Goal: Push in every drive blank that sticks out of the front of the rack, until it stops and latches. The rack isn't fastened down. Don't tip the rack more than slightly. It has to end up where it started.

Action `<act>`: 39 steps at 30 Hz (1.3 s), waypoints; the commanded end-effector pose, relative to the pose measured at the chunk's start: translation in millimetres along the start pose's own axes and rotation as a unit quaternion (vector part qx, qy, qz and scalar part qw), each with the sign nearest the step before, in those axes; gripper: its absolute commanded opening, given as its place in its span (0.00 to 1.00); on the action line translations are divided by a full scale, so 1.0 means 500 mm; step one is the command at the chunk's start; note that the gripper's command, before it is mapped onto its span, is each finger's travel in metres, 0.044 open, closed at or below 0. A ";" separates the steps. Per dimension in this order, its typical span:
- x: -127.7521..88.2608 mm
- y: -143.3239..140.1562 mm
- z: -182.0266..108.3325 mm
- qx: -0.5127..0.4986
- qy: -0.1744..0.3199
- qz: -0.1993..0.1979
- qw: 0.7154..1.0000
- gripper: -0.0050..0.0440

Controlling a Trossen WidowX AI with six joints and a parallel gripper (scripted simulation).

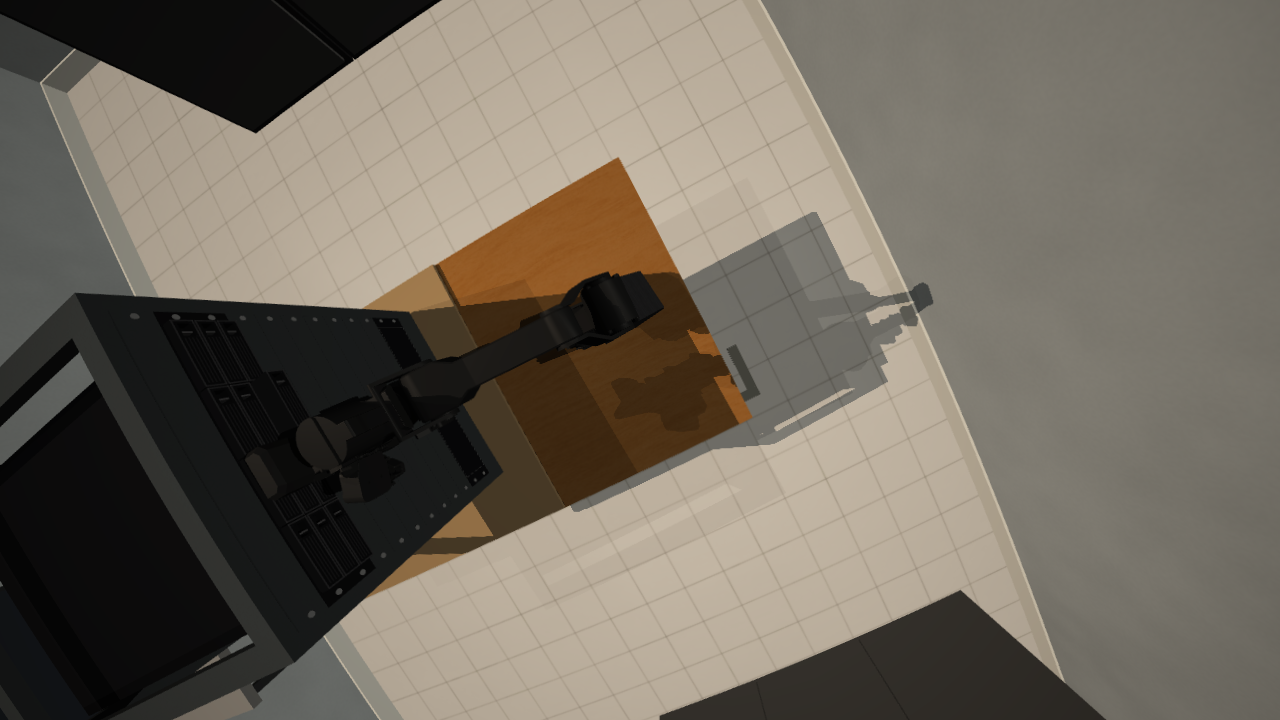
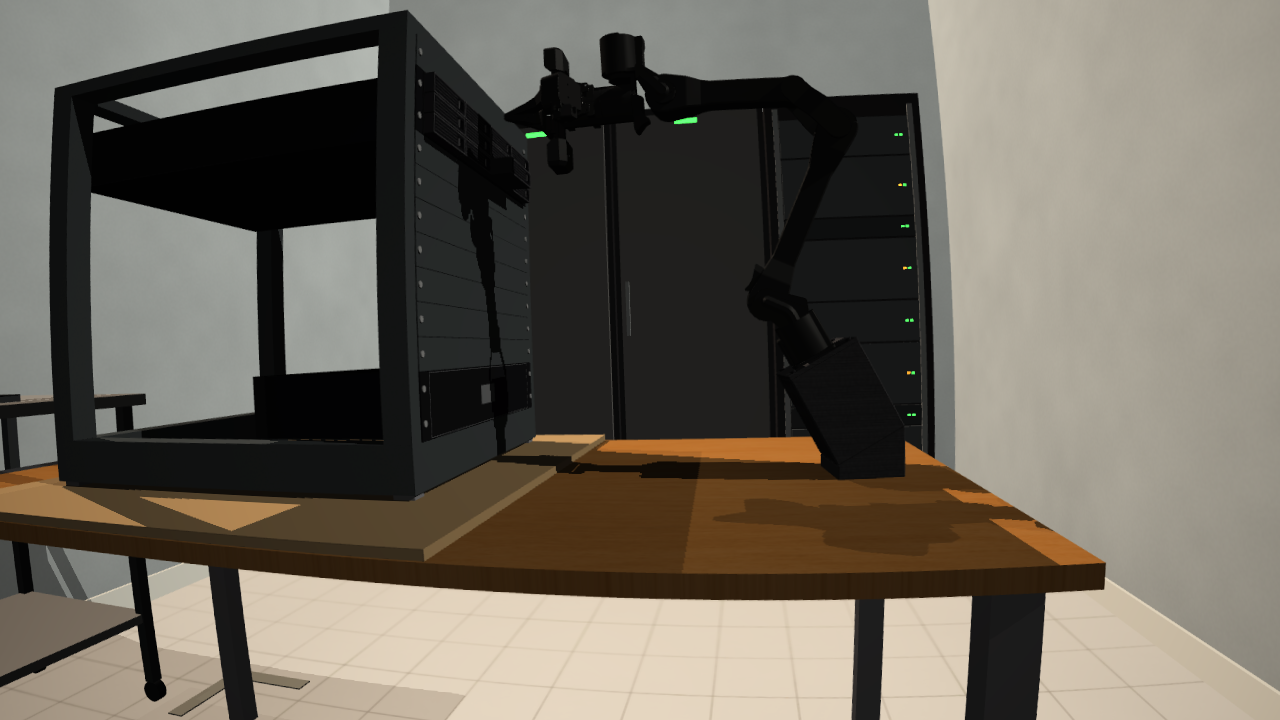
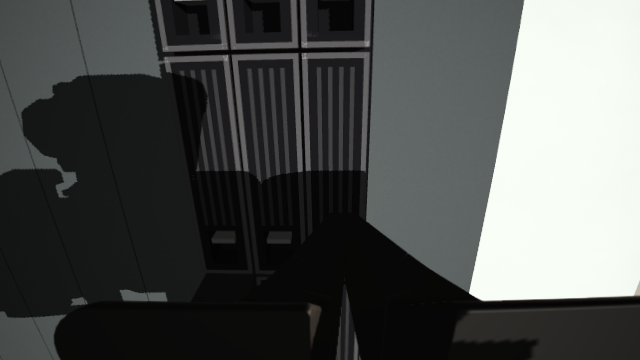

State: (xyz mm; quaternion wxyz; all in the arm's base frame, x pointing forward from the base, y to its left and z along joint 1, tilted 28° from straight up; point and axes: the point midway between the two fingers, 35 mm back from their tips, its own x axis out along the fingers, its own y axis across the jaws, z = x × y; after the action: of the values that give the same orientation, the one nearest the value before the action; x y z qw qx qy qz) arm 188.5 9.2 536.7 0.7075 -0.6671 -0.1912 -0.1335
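The dark rack (image 1: pixel 116 358) (image 2: pixel 398 268) (image 3: pixel 425 125) stands upright, with rows of ribbed drive blanks near its top. One blank (image 1: pixel 288 394) (image 2: pixel 508 168) sticks out of the lower row, beside my gripper; I cannot make it out in the wrist view. The ribbed blanks (image 3: pixel 267 115) in the wrist view look about level with one another. My gripper (image 1: pixel 255 472) (image 2: pixel 508 117) (image 3: pixel 342 225) is shut and empty, pointing at the front of the blank rows. Its fingers hide part of the top-row blank and those behind them. Whether the tips touch is not clear.
The rack stands on a pale board (image 2: pixel 358 523) on the wooden table (image 1: pixel 554 214) (image 2: pixel 760 546). My arm's base (image 2: pixel 850 402) is at the table's far end from the rack. Tall dark cabinets (image 1: pixel 223 53) (image 2: pixel 698 268) stand behind, and a low cart (image 2: pixel 62 626) stands at the left.
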 end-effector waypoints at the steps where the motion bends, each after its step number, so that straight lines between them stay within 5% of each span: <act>1: -0.003 -0.022 0.003 -0.002 0.000 -0.011 1.000 0.00; 39: 0.017 -0.021 0.001 -0.002 0.000 -0.011 1.000 0.00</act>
State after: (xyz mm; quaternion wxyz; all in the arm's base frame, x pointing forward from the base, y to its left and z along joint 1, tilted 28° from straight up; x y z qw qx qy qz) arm 199.7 9.7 538.7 0.7084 -0.6680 -0.1865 -0.1309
